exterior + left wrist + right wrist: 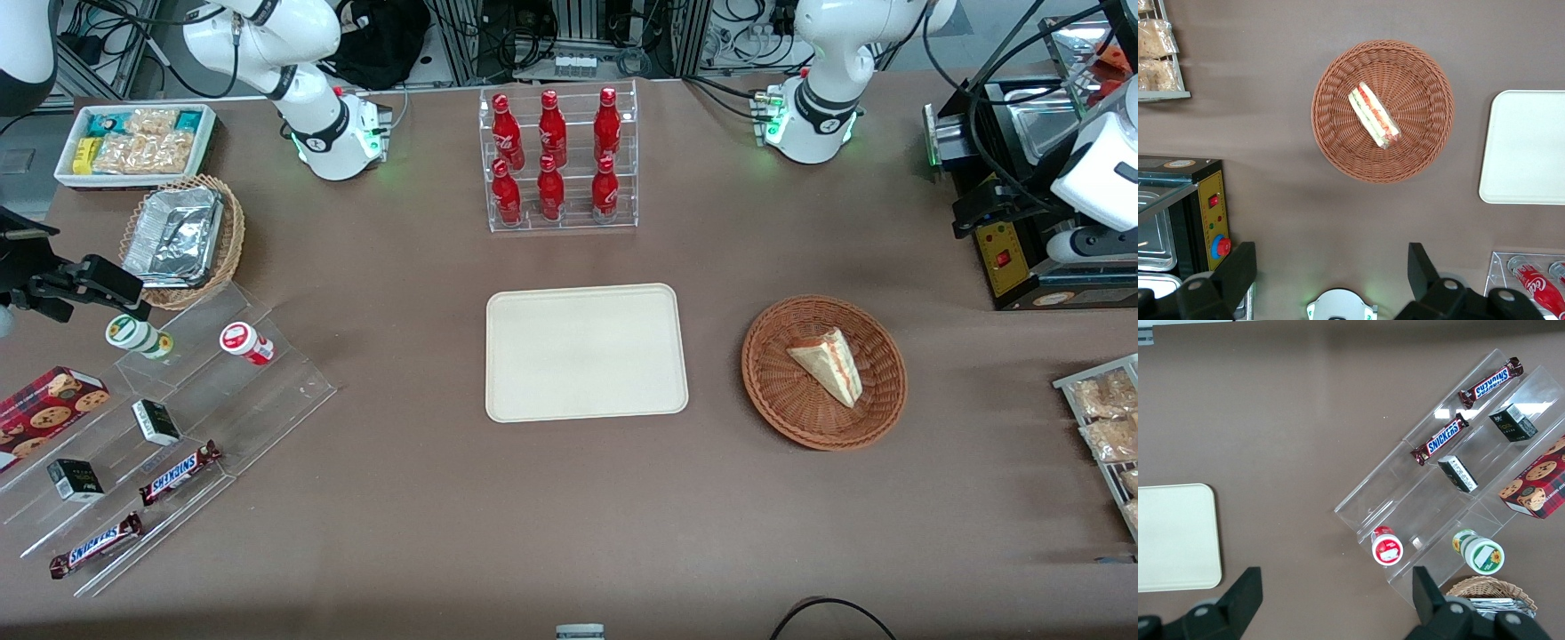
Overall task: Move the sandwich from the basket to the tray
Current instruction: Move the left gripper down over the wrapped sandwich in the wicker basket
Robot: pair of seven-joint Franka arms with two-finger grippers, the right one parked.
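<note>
While the sandwich (1373, 115) lies in the basket (1338, 143), near its middle, the gripper (1331, 267) hangs above, fingers wide; the tray (533, 391) sits beside.

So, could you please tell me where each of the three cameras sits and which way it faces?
Front view: high above the table's edge, looking down at tray, basket with sandwich, both arm bases.
Left wrist view: on the working arm, high, facing straight down at the basket and sandwich; open gripper fingers show.
Right wrist view: on the parked arm, facing down at the snack stand; its own fingers show.
Shared: all three show the tray.
</note>
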